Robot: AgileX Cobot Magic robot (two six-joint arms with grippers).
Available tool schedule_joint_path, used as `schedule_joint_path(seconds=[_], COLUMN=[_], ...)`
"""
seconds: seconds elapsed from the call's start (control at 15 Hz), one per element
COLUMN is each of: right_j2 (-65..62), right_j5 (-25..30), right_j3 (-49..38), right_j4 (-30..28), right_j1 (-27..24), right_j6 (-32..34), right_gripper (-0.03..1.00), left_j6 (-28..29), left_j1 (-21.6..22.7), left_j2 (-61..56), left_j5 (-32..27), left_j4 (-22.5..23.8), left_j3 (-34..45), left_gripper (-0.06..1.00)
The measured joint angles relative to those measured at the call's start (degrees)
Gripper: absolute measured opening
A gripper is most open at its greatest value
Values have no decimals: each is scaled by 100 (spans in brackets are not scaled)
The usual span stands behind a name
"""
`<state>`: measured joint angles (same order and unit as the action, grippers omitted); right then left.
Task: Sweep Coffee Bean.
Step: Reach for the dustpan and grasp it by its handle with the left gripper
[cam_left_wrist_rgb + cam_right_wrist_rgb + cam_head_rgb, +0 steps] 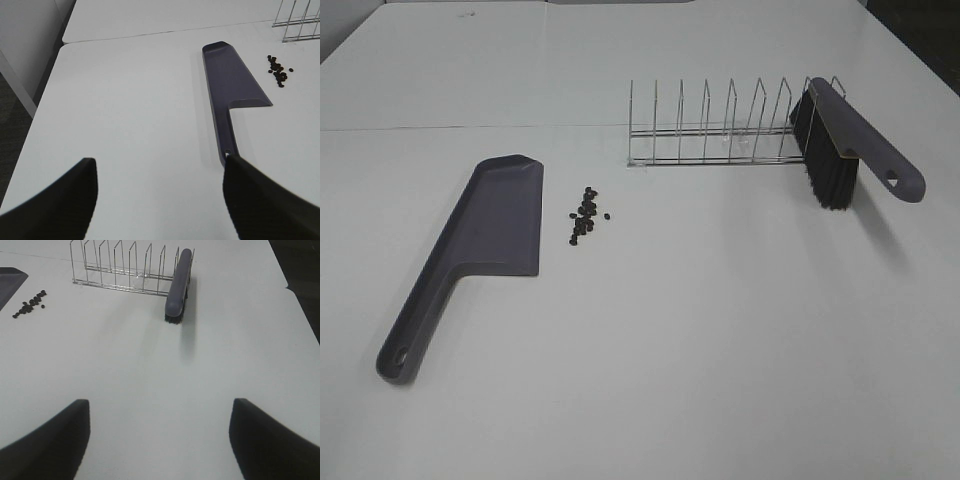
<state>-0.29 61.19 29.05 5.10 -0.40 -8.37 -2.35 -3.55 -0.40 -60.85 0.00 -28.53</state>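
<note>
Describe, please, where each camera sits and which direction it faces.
Exterior high: mounted high, looking down on the white table with dustpan, coffee bean, wire rack and brush; no robot part shows.
Left wrist: low over the table, facing the dustpan's handle; the open left gripper shows.
Right wrist: low over the table, facing the brush at the wire rack's end; the open right gripper shows.
Shared: both wrist views see the coffee bean and wire rack.
</note>
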Motion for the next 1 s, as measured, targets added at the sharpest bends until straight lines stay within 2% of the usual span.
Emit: schedule_joint_path(seconds=[0.67, 0.8, 1.0], right_j2=[0, 0, 0], right_j5=[0, 0, 0], right_j3=[0, 0, 0], right_j4=[0, 0, 0], right_j1=[0, 0, 0], right_j6=[0, 0, 0], right_gripper=[72, 72, 72], left_j6=[11, 23, 23], left_j1=[0, 0, 0], left_j2=[155, 1157, 2733], left_j5=[143, 859, 1570], left_j4=[0, 0, -74], left_j3=[-57, -252, -584], left_gripper=[65, 65, 65])
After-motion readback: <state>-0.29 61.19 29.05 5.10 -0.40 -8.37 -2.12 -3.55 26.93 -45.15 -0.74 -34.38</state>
